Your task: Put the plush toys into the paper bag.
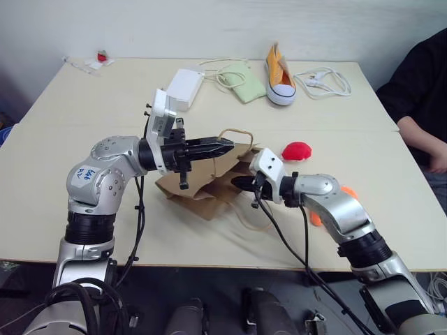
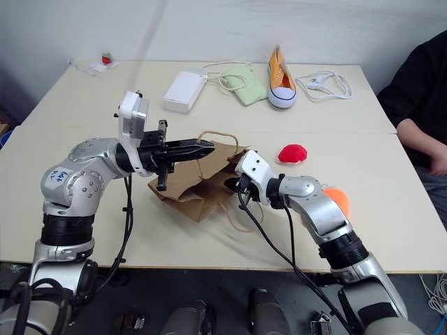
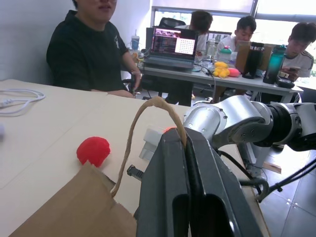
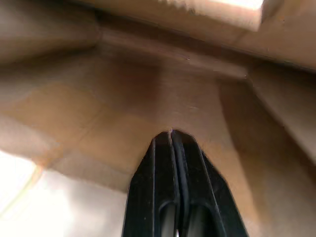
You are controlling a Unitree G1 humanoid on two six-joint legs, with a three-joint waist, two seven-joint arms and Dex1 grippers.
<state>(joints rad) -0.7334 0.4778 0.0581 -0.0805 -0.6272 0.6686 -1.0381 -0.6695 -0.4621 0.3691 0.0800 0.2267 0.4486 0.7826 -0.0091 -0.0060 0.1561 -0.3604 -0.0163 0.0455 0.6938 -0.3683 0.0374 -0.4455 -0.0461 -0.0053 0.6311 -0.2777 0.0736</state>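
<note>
Head view: a pale bench (image 1: 63, 160) fills the frame under a white wall, with a person's dark sleeve (image 1: 419, 84) at the right edge. The crumpled paper bag (image 1: 202, 185) lies at centre. The red plush toy (image 1: 296, 151) sits right of it, and the orange plush toy (image 2: 337, 200) shows behind the right forearm. At the upper middle lie a white box (image 1: 184, 87), a green pouch (image 1: 243, 82) and a sneaker (image 1: 279, 77).

Left wrist view: people sit at desks behind. The left gripper (image 3: 186, 148) has its jaws pinched on the bag's cord handle (image 3: 148, 111).

Right wrist view: the right gripper (image 4: 171, 134), jaws together, presses its tips against brown paper.
</note>
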